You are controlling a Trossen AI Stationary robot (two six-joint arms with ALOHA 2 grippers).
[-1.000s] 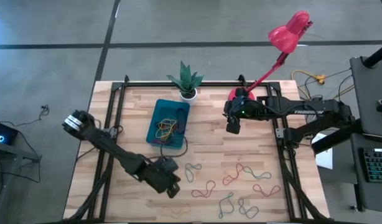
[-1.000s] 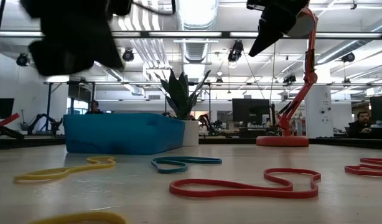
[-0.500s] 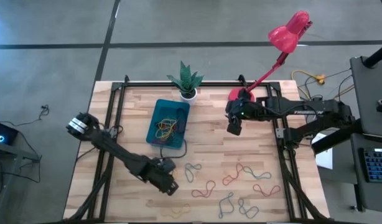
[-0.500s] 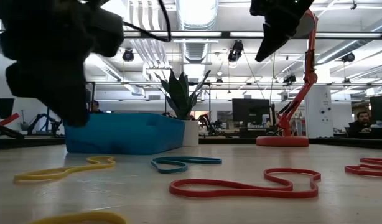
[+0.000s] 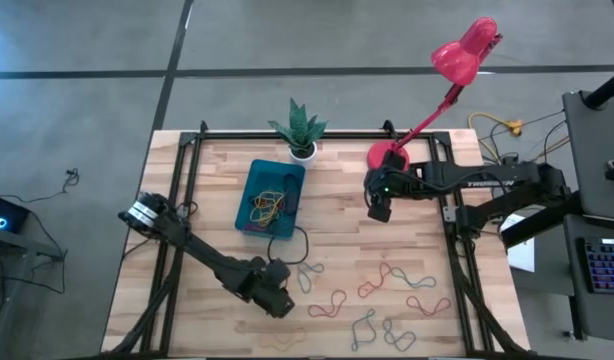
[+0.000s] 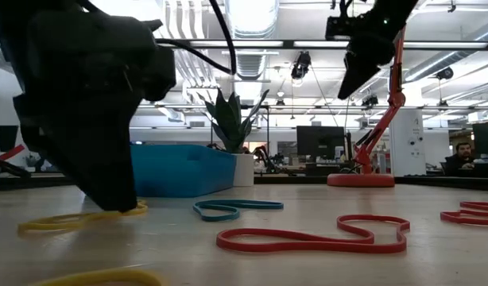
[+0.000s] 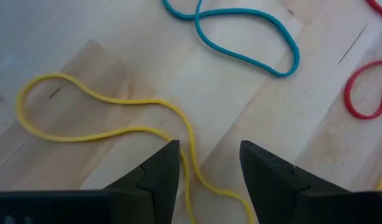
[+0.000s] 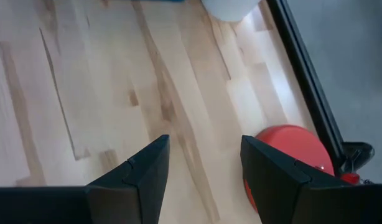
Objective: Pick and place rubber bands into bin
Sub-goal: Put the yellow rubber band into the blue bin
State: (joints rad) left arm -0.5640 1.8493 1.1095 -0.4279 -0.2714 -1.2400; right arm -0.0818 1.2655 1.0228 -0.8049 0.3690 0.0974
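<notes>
I'm running the left gripper (image 7: 203, 163) low over the table (image 5: 337, 215), near the front edge, just in front of the bin (image 5: 246, 195). Its fingers (image 7: 158, 169) are standing apart with nothing between them, straddling a yellow rubber band (image 7: 110, 118) that is lying flat on the wood. A blue-green band (image 7: 244, 34) and part of a red band (image 7: 365, 90) are lying just past it in the left wrist view. In the low view the left gripper (image 6: 109, 171) is hanging right down at the yellow band (image 6: 81, 218), looks touching or nearly so, can't tell which.

The bin is already holding a tangle of bands (image 5: 270, 203); plenty more bands are still scattered across the front right of the table (image 5: 387, 290).

The right gripper (image 5: 380, 208) is waiting up high near the red lamp base (image 5: 387, 155), fingers apart, empty, seeing mostly bare wood below.

Step in hand, my read: I'm lining up the grasp on the yellow band. Next I'm needing to get the fingers flush to the wood and close on the strand running between them, then lift and carry it back to the bin. The band is thin and floppy, so it could slip under the fingers if I'm closing too high.
</notes>
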